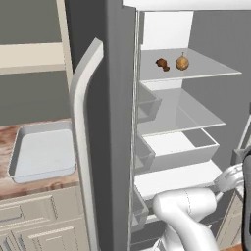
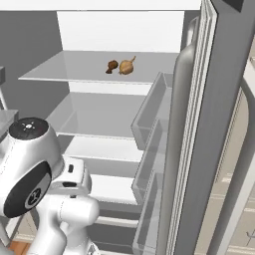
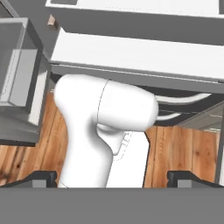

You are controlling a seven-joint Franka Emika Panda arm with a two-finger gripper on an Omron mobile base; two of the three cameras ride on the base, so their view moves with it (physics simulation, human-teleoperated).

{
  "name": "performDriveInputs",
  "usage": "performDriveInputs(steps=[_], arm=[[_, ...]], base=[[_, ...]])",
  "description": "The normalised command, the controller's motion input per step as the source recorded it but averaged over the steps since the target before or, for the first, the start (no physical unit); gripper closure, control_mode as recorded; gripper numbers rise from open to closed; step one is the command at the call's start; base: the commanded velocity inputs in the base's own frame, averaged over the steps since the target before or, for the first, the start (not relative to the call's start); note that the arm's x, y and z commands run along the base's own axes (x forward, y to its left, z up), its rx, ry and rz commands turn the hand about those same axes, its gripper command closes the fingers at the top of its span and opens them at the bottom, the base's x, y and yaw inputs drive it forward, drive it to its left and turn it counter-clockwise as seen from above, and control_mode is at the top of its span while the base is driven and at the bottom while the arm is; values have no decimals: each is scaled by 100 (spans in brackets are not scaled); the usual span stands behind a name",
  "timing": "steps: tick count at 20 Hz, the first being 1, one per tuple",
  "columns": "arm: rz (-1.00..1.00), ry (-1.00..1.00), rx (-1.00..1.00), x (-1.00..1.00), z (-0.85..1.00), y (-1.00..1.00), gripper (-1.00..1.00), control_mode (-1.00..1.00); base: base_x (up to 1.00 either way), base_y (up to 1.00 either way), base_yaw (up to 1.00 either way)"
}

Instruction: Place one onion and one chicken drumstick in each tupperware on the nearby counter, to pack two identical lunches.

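— Kitchen corner, then: what stands in front of the base?

— An open refrigerator [image 1: 186, 122] with grey walls and pale shelves. Its door [image 1: 105, 122] swings out toward the left in the left base view, with a long curved handle [image 1: 81, 122] on it and clear bins on its inner face.

— Where is the food?

— On the upper shelf [image 1: 206, 66], toward the front. A brown chicken drumstick [image 1: 163, 64] lies just beside a tan onion [image 1: 182, 62]; in the right base view the drumstick [image 2: 112, 65] is to the left of the onion [image 2: 127, 65]. I cannot tell whether the two touch.

— And the tubs?

— One pale grey-white rounded-rectangular tupperware [image 1: 41, 152] sits on the reddish-brown marbled worktop [image 1: 10, 135], left of the door, above beige panelled cabinets. Nothing lies in the part of it I can see.

— The arm?

— Folded low before the fridge, well below the food shelf. The hand view looks down past the arm's own white link at a wooden floor [image 3: 183, 148]. The end effector [image 3: 112, 179] has its two dark fingertips [image 3: 41, 178] far apart at the bottom corners, released, with nothing between them.
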Motion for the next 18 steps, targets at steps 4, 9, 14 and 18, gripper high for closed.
performDriveInputs(steps=[4,9,14,18], arm=[[0,-4,0,56,7,2,-100,-100],[0,-24,0,43,36,0,-100,-100],[0,-28,0,48,42,0,-100,-100],[0,-20,0,51,35,0,-100,-100]], base=[[0,0,0],[0,0,0],[0,0,0],[0,0,0]])
